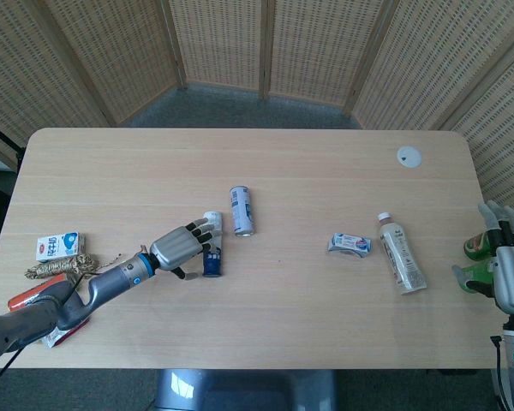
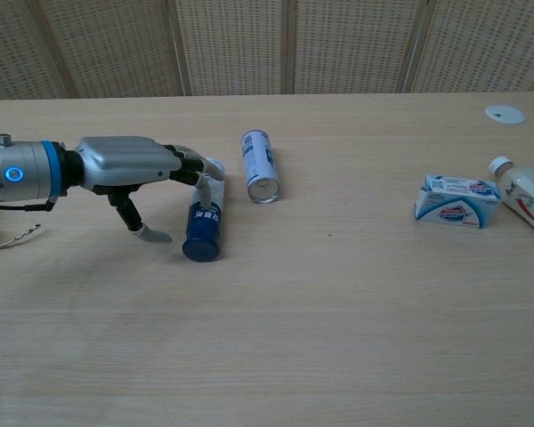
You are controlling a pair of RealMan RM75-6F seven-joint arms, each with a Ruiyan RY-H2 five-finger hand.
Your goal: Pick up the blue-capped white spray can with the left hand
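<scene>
The blue-capped white spray can (image 1: 212, 249) (image 2: 203, 224) lies on its side on the table, left of middle, with its blue cap towards me. My left hand (image 1: 178, 248) (image 2: 129, 165) is just left of it, fingers spread. The fingertips (image 2: 198, 172) reach over the can's white far end, and the thumb (image 2: 148, 234) hangs clear of the can on its left. Nothing is gripped. My right hand (image 1: 507, 274) rests at the table's right edge with its fingers extended; the chest view does not show it.
A second white-and-blue can (image 1: 241, 210) (image 2: 260, 165) lies just right of the spray can. A small carton (image 1: 349, 244) and a bottle (image 1: 401, 254) lie right of middle. A milk box (image 1: 60, 247), a rope bundle (image 1: 56, 267) and a red can (image 1: 36, 295) sit far left. Green items (image 1: 474, 248) stand by my right hand.
</scene>
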